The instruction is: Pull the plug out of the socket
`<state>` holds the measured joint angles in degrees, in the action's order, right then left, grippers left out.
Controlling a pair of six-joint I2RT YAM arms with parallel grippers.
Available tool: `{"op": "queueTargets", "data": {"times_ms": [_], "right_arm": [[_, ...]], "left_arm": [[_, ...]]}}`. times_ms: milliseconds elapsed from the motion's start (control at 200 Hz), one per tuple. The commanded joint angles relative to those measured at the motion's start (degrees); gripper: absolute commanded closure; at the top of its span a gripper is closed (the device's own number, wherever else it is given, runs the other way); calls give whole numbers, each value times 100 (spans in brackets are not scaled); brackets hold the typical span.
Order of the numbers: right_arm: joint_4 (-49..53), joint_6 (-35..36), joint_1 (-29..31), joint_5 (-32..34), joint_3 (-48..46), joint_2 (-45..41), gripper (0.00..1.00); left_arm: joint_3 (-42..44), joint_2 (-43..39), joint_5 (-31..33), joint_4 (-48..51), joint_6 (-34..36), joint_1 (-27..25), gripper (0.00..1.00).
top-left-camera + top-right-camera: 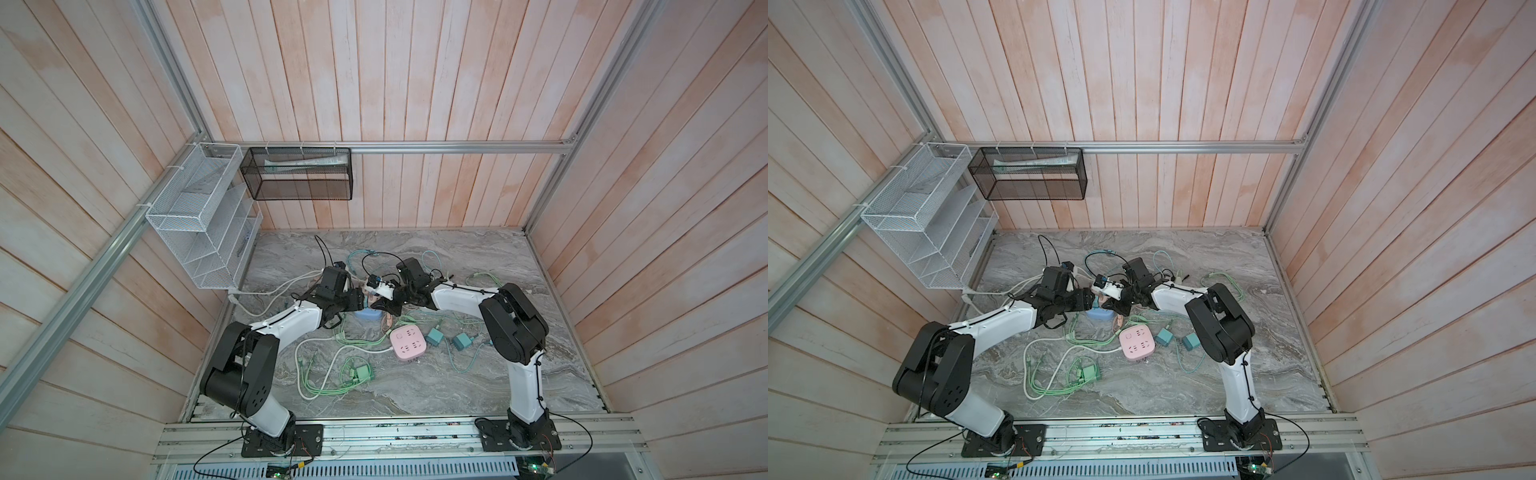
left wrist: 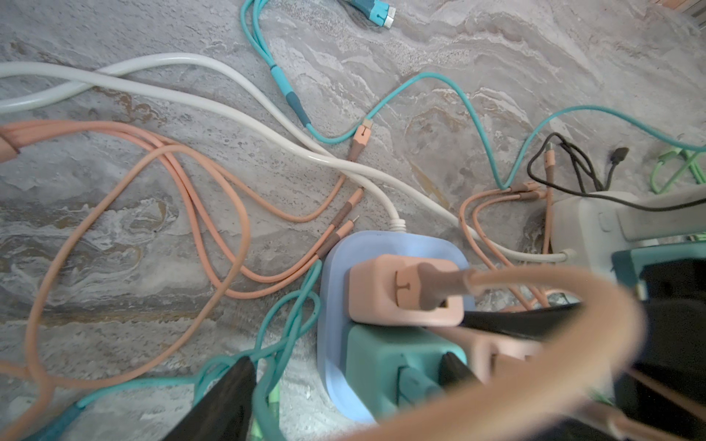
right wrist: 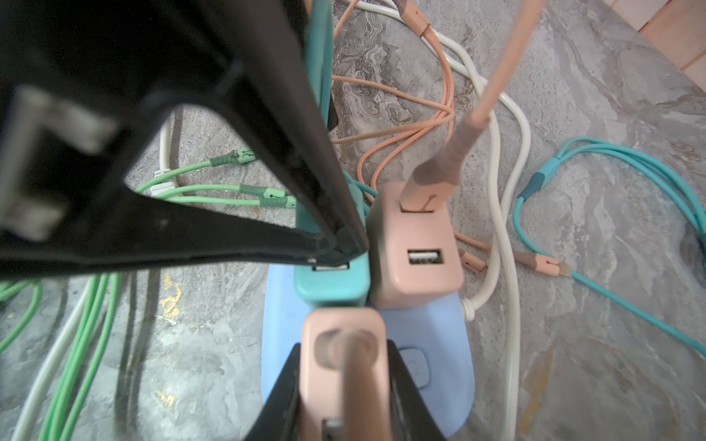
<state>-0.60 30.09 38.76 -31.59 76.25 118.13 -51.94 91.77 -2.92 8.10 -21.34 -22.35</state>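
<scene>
Centre of grey marbled surface (image 1: 457,386): pale blue rounded plastic socket block (image 3: 420,328), lying flat. Three chunky plugs stand on it.

Right claw (image 3: 342,355): closed onto a pale pink square plastic plug (image 3: 324,343). One black finger (image 3: 282,401) lies flush against each side of it. This plug sits at the button end of the socket block, and a pink cord rises from its top. Cannot tell whether its pins are seated in the block.

Left claw (image 2: 345,361): jaws standing apart, gripping nothing. One finger (image 2: 229,401) sits off the edge of the block, among teal cords. The other sits between a teal square plug (image 2: 382,359) and the held pink one. In the right wrist view that fingertip touches the teal plug's top edge.

A second pale pink plug (image 3: 416,244) stands beside the teal plug, one USB port empty, a pink cable in the other.

A thick white cord (image 3: 496,229) leaves the block's side. Loose pink, teal and green cables tangle all round.

In both top views the two claws meet over the block. A pink socket cube (image 1: 408,341) lies near, toward the arm bases.
</scene>
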Motion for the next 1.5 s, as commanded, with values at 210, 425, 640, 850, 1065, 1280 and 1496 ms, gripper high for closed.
{"op": "queueTargets", "data": {"times_ms": [210,425,640,850,1065,1280,1496], "right_arm": [[-123,-114,175,406,-35,-268,91],[-476,-203,232,505,-178,-539,95],[-621,-276,281,573,-222,-718,98],[-678,-460,273,575,-180,-699,100],[-581,-515,254,600,-49,-607,100],[-574,-503,203,672,-274,-700,100],[-704,-719,123,632,-539,-824,100]], "left_arm": [[141,398,42,402,140,14,24],[156,534,-24,427,125,20,24],[139,602,-9,456,119,20,24],[105,619,102,556,183,15,24],[153,594,115,572,175,13,24],[193,547,125,548,165,16,24],[213,521,285,604,178,24,24]]}}
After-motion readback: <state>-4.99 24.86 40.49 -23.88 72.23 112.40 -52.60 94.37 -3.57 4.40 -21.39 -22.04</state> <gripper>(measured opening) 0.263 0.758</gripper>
